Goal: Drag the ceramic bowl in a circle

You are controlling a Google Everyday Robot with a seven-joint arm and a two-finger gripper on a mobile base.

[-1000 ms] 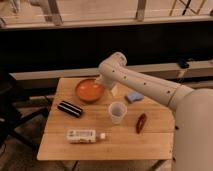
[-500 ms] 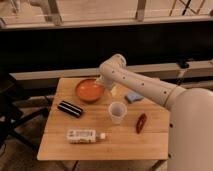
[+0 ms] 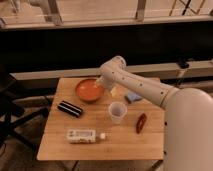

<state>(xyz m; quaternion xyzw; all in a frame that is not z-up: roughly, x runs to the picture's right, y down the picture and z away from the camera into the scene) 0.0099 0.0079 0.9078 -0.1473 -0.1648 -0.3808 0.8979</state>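
Observation:
The ceramic bowl (image 3: 89, 90) is round, shallow and orange-red, and sits on the far left part of the wooden table (image 3: 60, 142). My gripper (image 3: 102, 85) reaches down at the bowl's right rim, at the end of the white arm (image 3: 145, 90) that comes in from the right. The gripper's tip is mostly hidden behind the arm's wrist. A small translucent white cup (image 3: 116, 112) stands upright in the middle of the table, in front of the arm.
A black rectangular case (image 3: 70, 108) lies left of the cup. A white bottle (image 3: 84, 135) lies on its side near the front. A dark red item (image 3: 141, 123) lies at the right. A blue item (image 3: 133, 97) and a yellowish one (image 3: 116, 92) lie under the arm.
The arm has shifted slightly; the bowl sits where it did a second ago.

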